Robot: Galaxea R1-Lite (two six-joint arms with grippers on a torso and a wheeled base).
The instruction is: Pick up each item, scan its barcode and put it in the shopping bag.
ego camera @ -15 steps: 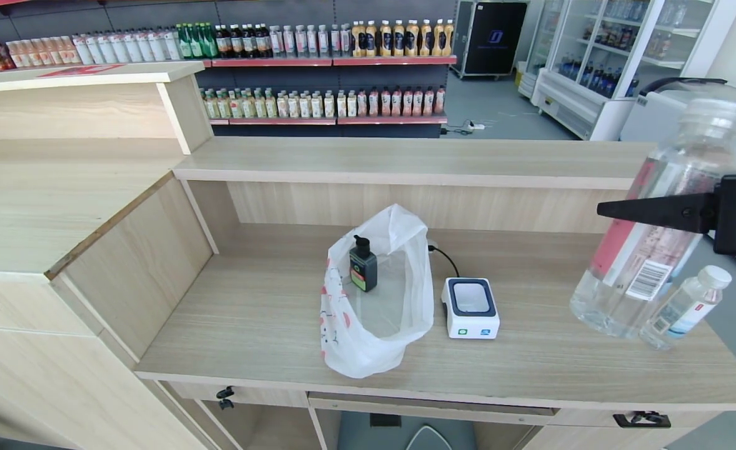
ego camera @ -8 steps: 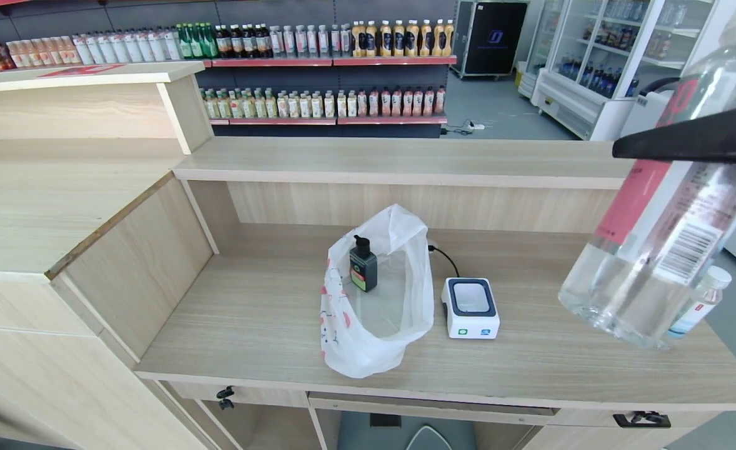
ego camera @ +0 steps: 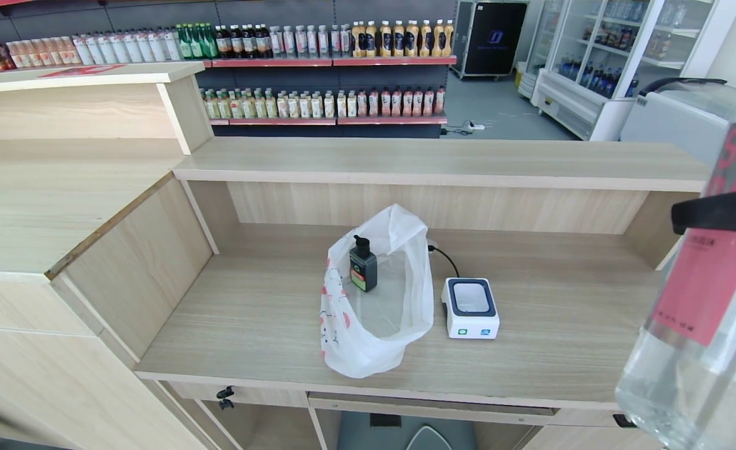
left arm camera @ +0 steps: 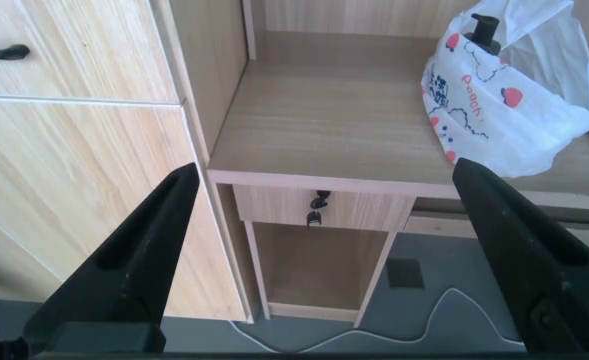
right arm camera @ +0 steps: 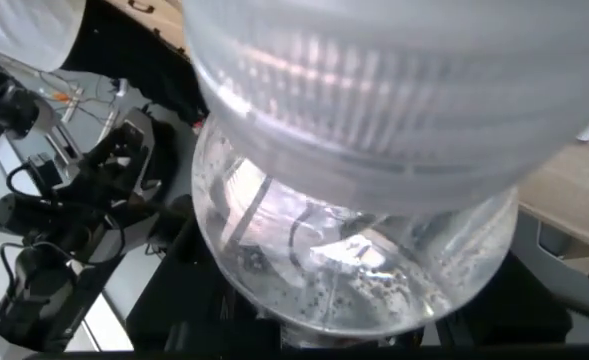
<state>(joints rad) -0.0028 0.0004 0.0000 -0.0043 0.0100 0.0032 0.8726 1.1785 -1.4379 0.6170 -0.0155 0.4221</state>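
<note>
Nearly upright, clear bottle (ego camera: pixel 699 300) leans, base down, top tilted rightward.

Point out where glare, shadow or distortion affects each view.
Head view: the clear bottle looms at the right edge, warping the counter seen through it. Right wrist view: bright glints streak its ribbed wall. Left wrist view: even light, with soft shade in the recess under the counter.

clear pink-labelled bottle (ego camera: pixel 705 300) aloft, dark bottle (ego camera: pixel 363 269) in bag (ego camera: pixel 343 340)
</note>
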